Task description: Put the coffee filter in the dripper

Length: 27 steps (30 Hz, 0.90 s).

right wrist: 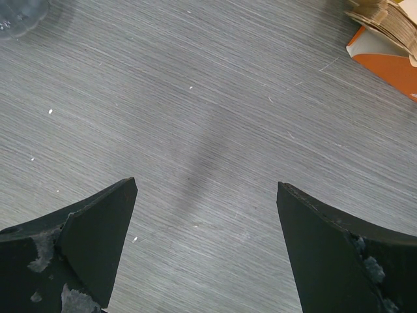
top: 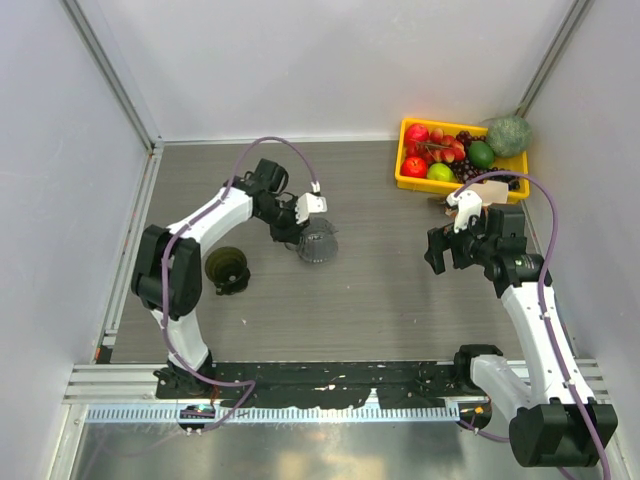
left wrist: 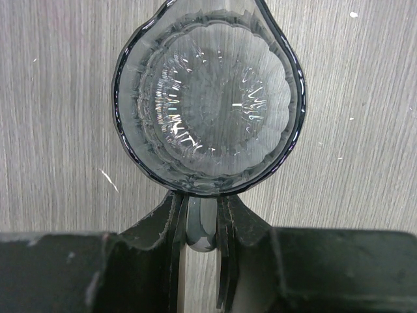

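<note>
The dark olive-black dripper [top: 228, 268] stands on the table at the left, next to the left arm's lower link. My left gripper [top: 300, 237] is shut on the small handle of a translucent grey ribbed cup [top: 318, 244]. The left wrist view shows that cup [left wrist: 208, 98] from above, with its handle pinched in the left gripper [left wrist: 201, 228]. A stack of tan coffee filters [right wrist: 386, 19] on an orange holder shows at the top right of the right wrist view. In the top view it [top: 439, 201] is mostly hidden. My right gripper [top: 441, 252] [right wrist: 207, 189] is open and empty above bare table.
A yellow basket [top: 403, 176] of plastic fruit stands at the back right, with a green ball-like thing [top: 509, 135] behind it. Grey walls close in the left, back and right. A black rail [top: 330, 380] runs along the near edge.
</note>
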### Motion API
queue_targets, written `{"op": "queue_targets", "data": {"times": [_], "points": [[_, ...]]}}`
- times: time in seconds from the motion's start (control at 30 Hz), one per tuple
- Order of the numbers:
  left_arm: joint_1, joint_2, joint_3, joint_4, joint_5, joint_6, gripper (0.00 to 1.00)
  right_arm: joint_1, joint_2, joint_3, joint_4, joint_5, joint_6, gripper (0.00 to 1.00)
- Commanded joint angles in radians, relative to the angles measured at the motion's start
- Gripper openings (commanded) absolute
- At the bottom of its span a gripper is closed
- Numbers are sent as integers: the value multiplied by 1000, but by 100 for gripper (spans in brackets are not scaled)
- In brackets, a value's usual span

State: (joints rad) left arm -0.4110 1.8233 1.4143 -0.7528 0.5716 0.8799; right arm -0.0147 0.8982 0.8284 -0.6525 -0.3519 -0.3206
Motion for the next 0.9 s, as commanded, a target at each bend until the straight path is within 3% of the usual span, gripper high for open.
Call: {"op": "queue_targets", "data": {"times": [0.0,0.37,0.5,0.6,0.77,0.87], "points": [[-47,-51,-20,98,-36,-47,0,2,-19,15,17,-18,-12,95],[-138,-91,-120,121,-118,-82,0,4,-16,15,17,-21,-14,96],[-153,-84,-123,106,-139,-75,6,4,-19,15,17,-19,-15,96],[-158,-85,-129,107,-145,-75,19,2,-19,14,17,-18,-14,96],[-158,-131,-135,92,-154,-97,63,2,-22,12,17,-21,-14,95],[-157,-200,-150,81,-138,-128,78,4,-24,14,17,-22,-15,95]]}}
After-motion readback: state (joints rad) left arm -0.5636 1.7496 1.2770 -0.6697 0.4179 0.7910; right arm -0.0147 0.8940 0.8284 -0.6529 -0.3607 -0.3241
